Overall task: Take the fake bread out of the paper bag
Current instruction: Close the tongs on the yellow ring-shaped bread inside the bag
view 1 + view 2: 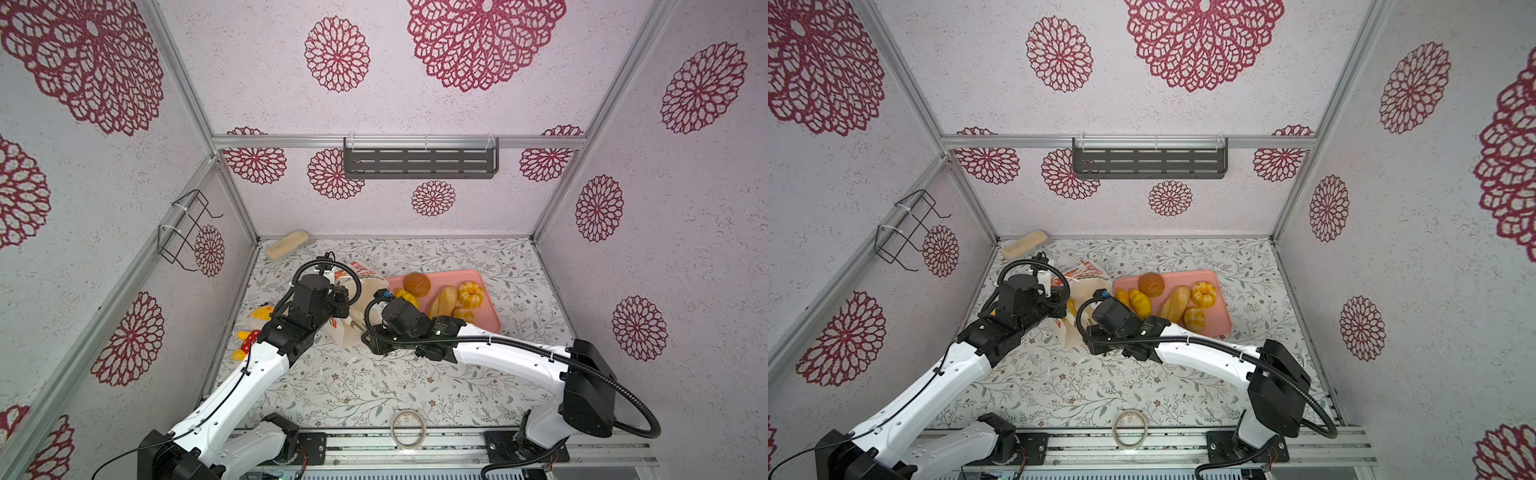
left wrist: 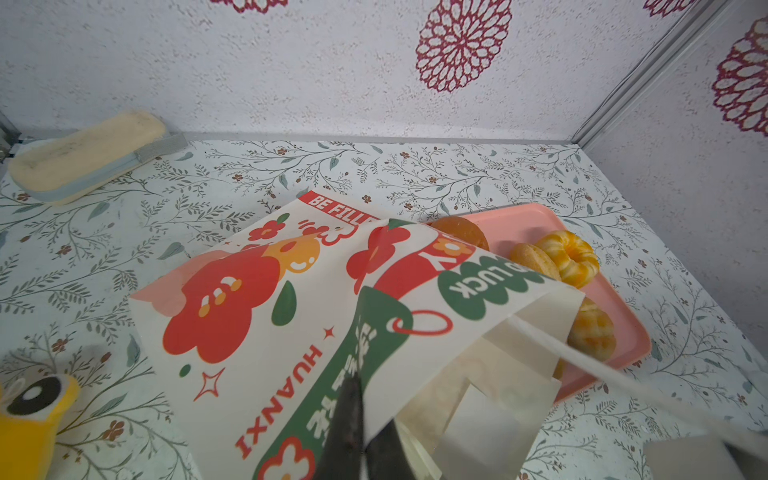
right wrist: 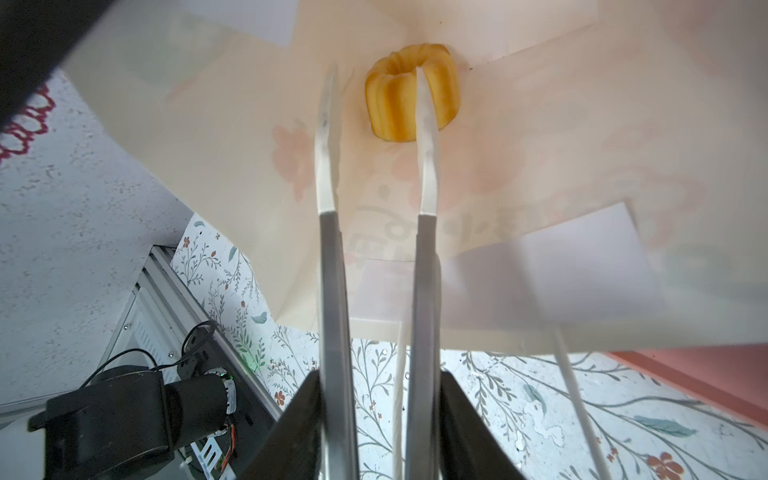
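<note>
the paper bag (image 2: pixel 249 316) lies on its side left of the tabletop's (image 1: pixel 374 386) middle, mouth toward the near edge, its right side against the left end of the pink tray (image 1: pixel 490 318). the left gripper (image 2: pixel 357 390) is pinched tight on the bag's upper lip, which is lifted off the tabletop. the right gripper (image 3: pixel 376 79) reaches deep inside, its long fingers partly apart with nothing clamped. one ring bun (image 3: pixel 395 108) sits at the bag's bottom by the tips, with one finger crossing in front of it. whether they touch, i can't tell. six more pieces of fake bread (image 1: pixel 1176 303) lie on the tray, outside the bag.
</note>
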`<move>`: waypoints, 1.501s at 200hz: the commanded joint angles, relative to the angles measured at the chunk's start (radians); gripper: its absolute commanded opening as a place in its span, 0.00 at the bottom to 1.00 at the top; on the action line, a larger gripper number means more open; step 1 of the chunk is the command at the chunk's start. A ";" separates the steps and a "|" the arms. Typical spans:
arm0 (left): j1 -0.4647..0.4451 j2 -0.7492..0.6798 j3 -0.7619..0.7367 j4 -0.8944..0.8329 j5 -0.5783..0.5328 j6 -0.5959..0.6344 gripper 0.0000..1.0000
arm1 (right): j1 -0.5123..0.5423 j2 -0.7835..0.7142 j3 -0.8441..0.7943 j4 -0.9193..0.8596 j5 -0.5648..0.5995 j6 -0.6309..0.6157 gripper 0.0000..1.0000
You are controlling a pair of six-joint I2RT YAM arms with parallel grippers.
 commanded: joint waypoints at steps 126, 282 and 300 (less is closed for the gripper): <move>-0.029 0.007 0.038 -0.006 0.028 0.021 0.00 | -0.047 0.113 0.048 0.085 0.014 0.058 0.55; -0.054 0.029 0.034 0.007 0.018 0.012 0.00 | -0.061 0.241 0.135 0.110 -0.026 0.072 0.32; -0.058 0.030 0.028 0.007 0.004 0.002 0.00 | -0.059 0.218 0.137 0.086 -0.023 0.058 0.20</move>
